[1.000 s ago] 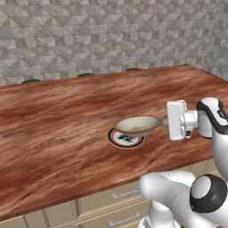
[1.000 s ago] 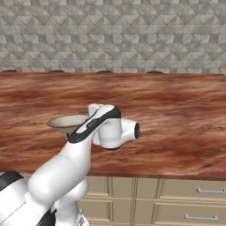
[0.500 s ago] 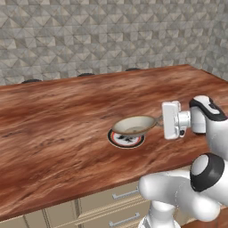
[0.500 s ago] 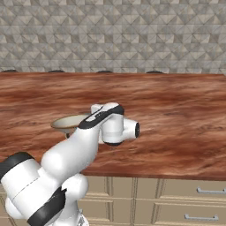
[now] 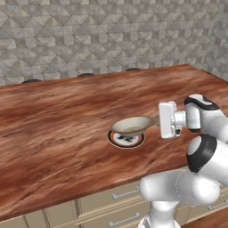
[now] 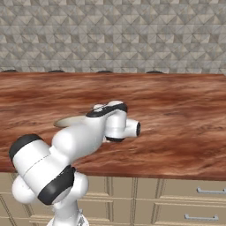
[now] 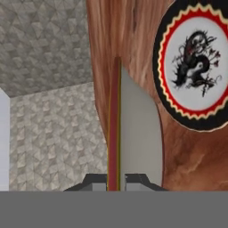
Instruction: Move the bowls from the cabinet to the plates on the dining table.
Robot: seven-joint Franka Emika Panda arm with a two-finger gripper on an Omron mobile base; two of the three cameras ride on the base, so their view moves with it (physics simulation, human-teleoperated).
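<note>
The wide cream bowl with the tan-brown rim hangs level just above a small plate, white with a red-black rim and a dark centre, on the dining table. My gripper is shut on the bowl's right rim, reaching in from the right. In the hand view the bowl is edge-on between my fingertips, with the plate beside it. From the right base my arm hides most of the bowl. The cabinet is partly in view.
Beige drawer fronts run under the table's near edge. A grey tiled wall stands behind the table, with dark round tops along the far edge. The table's right corner lies just beyond my arm.
The hand has carried the bowl slightly to the left, more squarely over the plate, and the elbow has swung. The grip is unchanged.
</note>
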